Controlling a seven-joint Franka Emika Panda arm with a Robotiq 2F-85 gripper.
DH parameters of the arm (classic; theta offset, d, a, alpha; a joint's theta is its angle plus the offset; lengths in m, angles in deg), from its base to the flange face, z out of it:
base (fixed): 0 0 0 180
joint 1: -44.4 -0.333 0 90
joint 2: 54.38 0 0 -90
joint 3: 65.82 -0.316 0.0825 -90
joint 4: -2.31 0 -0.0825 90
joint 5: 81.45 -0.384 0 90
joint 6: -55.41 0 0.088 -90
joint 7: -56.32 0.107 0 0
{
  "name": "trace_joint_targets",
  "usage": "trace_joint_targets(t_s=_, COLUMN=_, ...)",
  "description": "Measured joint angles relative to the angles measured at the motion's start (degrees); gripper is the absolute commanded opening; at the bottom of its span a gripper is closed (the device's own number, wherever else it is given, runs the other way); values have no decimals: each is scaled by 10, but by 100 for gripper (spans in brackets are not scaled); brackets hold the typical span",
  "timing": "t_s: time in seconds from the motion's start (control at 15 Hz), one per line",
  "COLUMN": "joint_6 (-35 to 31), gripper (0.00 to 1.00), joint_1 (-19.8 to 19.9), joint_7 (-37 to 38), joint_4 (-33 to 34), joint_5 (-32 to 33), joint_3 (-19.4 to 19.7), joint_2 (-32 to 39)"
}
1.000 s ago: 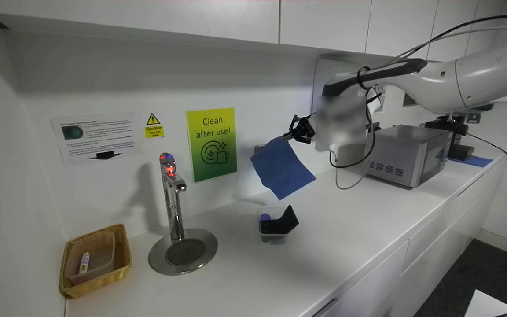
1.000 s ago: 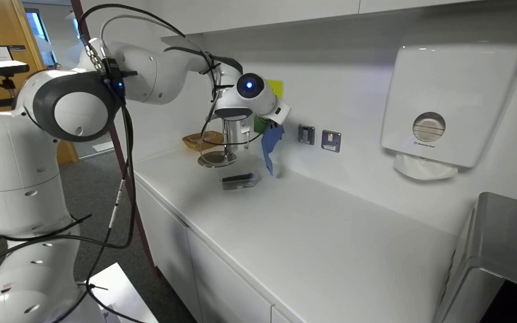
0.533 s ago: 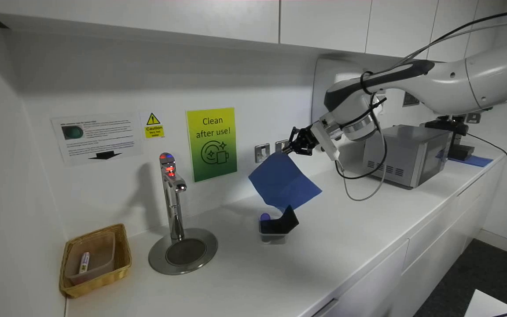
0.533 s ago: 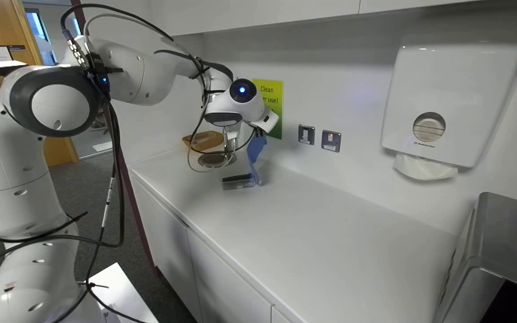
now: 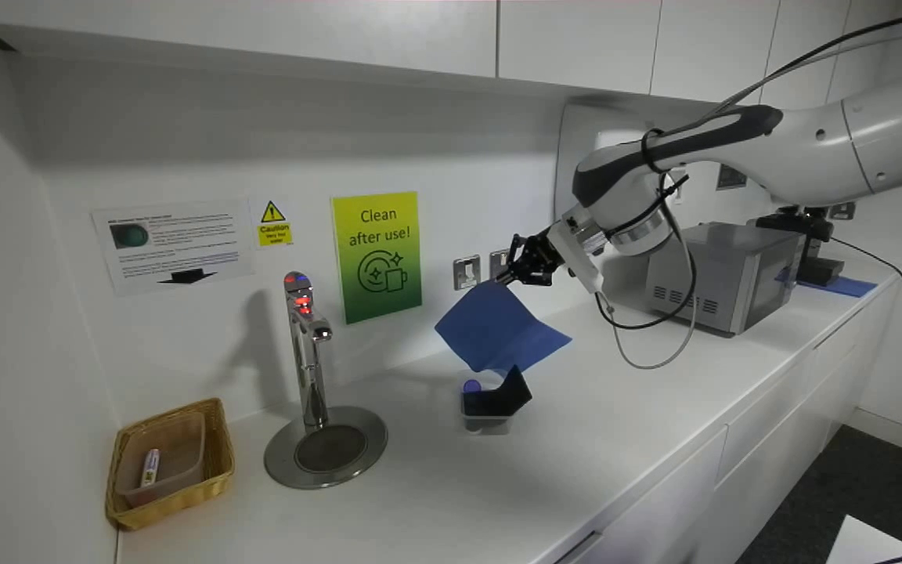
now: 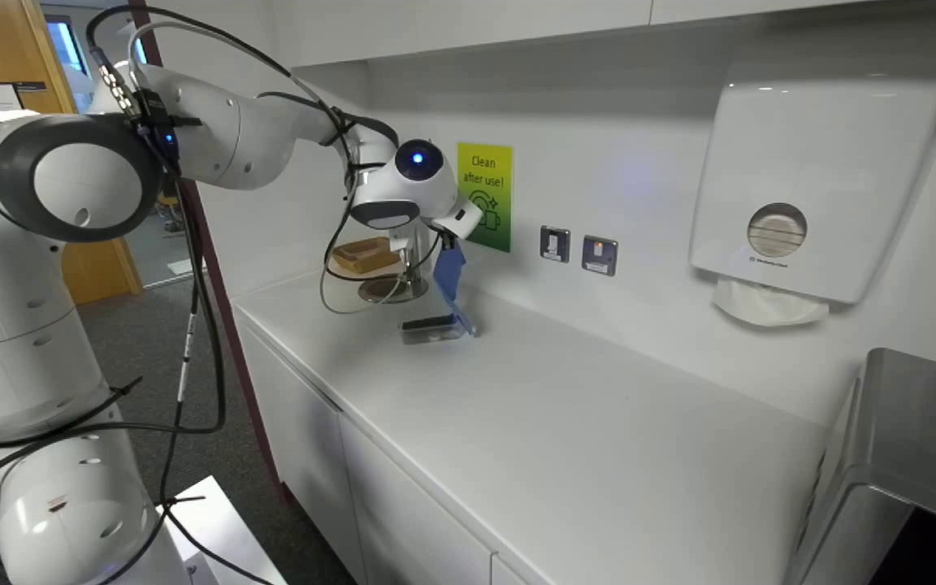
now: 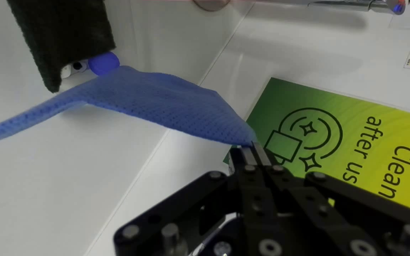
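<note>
"Blue cloth [image 5: 502, 327] first: where is it, and is anything holding it?"

"It hangs above the see-through tub [image 5: 487, 425], on the side nearer the wall [image 5: 490, 180]. The end effector [image 7: 254, 148] has its fingertips pinched together on the cloth's narrow top end, and the rest droops free."

"How low does it reach?"

"About to the tub's rim. In an exterior view the bottom edge overlaps the back of the tub; whether they touch, I can't tell."

"So what worries you?"

"Snagging, mostly. A black pad [image 7: 66, 32] sticks up out of the tub, with a purple cap [image 7: 103, 63] just beside it. If the loose hem caught on either, a sideways pull might drag the tub along the bench [image 5: 615, 392] or tip it, since it looks light."

"And the grip?"

"Only a small bit of fabric seems pinched, so a catch at the tub could pluck it free. It would then probably fall half across the rim, covering pad and cap."

"Anything else around the tub?"

"Tap [image 5: 308, 360], to its left in an exterior view, well apart. A wide swing that way could drape the cloth over it, because limp fabric lags behind the arm."
</note>
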State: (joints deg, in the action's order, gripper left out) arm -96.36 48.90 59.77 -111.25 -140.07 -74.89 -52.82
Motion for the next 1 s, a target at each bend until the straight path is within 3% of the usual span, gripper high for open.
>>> trace_joint_targets(t_s=0.53, joint_6=0, gripper=0, joint_1=-47, joint_7=51, joint_4=-38, joint_5=79, joint_3=14, joint_2=-10)
trace_joint_targets(t_s=1.0, joint_6=-1, gripper=0, joint_1=-53, joint_7=135, joint_4=-121, joint_5=192, joint_3=30, joint_2=2)
